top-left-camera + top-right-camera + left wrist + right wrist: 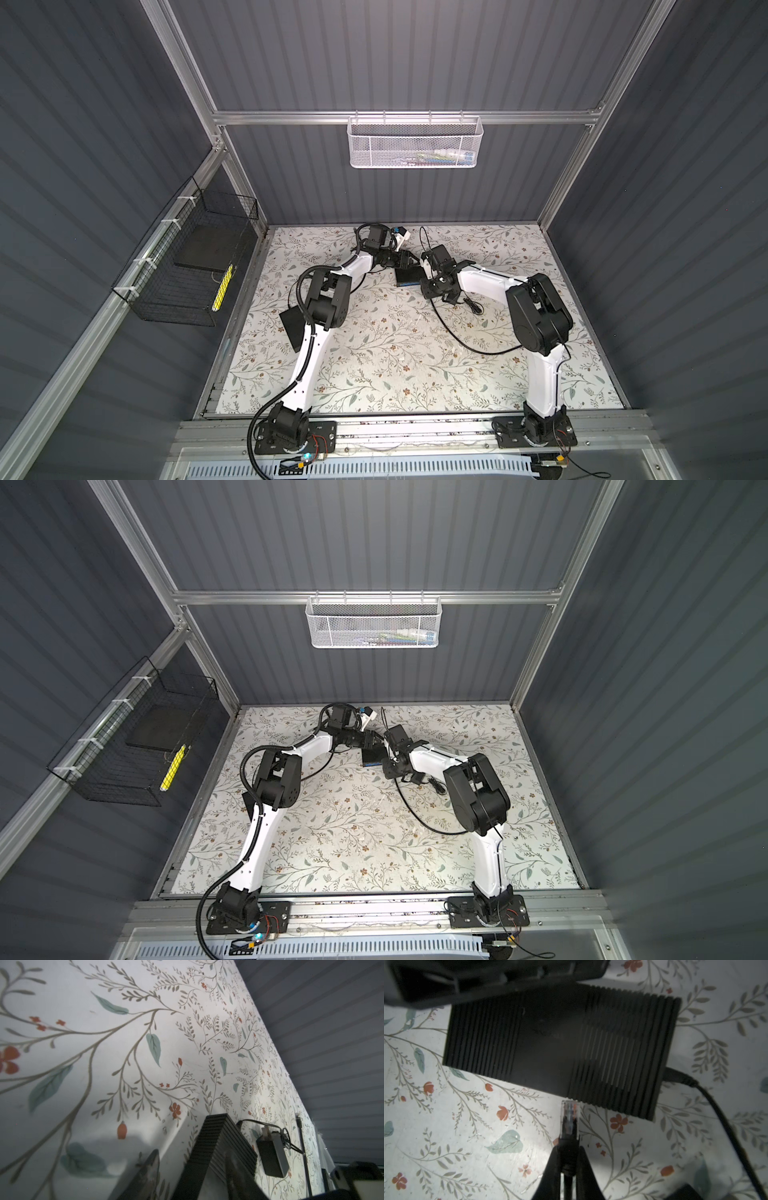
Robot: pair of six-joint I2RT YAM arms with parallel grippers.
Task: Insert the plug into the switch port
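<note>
Risking ramming the plug (pixel 569 1114), clamped in the closed right pincer (pixel 569 1151), into the switch (pixel 560 1043) rim, missing the unseen port, with left pincer (pixel 193 1169) half-spread astride it, grip unclear.

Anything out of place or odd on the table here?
A flat black sheet lies askew near the table's left edge, partly under the left arm, its sides not square with the table's. Nothing else stands out.
</note>
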